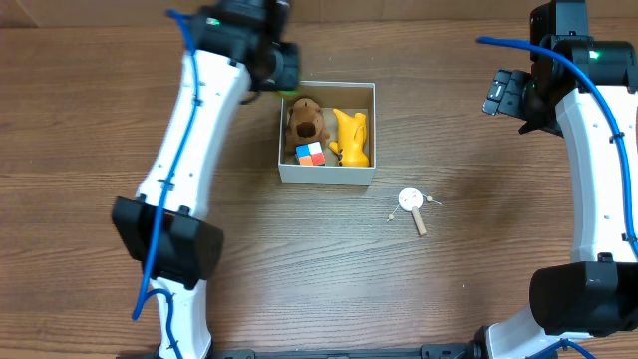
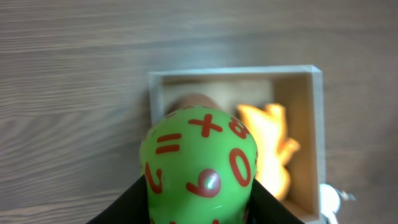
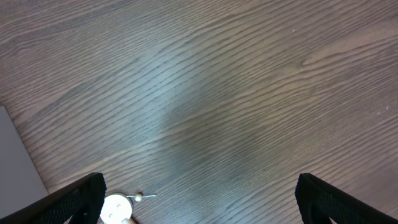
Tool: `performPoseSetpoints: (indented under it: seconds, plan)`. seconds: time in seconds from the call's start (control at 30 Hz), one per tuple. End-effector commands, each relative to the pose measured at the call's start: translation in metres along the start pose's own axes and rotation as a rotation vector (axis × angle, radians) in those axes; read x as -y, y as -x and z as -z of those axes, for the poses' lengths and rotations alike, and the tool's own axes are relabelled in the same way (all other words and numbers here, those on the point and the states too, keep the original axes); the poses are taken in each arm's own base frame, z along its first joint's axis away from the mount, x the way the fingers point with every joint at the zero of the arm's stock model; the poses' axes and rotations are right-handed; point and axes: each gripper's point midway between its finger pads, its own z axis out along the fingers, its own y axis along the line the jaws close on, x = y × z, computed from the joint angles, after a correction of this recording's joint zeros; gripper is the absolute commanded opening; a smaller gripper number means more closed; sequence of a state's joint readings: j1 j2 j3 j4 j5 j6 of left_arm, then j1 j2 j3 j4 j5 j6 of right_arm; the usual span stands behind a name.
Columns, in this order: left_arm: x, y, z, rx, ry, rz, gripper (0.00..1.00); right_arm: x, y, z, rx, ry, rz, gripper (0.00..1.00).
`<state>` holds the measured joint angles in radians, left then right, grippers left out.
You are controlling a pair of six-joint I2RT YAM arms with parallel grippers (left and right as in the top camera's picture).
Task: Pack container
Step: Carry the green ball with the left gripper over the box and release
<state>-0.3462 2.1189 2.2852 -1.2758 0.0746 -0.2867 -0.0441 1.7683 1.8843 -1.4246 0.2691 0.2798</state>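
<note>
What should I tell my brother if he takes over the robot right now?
Left claw: shut on a green toy with red number marks, held above a corner of the box.
Right claw: open and empty, over bare table off to the right.
Done: a brown stuffed animal, a yellow toy and a coloured cube lie in the box.
Left: lower the green toy in and let go. A white disc with a little stick lies on the table right of the box; it probably goes in too.
</note>
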Motion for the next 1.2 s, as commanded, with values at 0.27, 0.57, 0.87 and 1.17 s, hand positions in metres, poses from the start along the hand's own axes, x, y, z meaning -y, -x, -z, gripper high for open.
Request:
performPoseSetpoints:
  seconds: [0.27,0.57,0.87,1.17]
  plan:
    - [0.064,-0.025,-0.006,-0.021,-0.075,-0.139,0.44,0.000,0.004,0.005,0.023,0.003,-0.005,1.00]
    - [0.077,-0.042,-0.057,-0.057,-0.178,-0.139,0.43,0.000,0.004,0.005,0.022,0.003,-0.005,1.00]
    - [0.070,-0.040,-0.062,-0.040,-0.128,-0.136,0.44,0.000,0.004,0.005,0.023,0.003,-0.005,1.00]
    - [0.075,-0.048,-0.061,-0.063,-0.134,-0.147,0.75,0.000,0.004,0.005,0.023,0.003,-0.005,1.00]
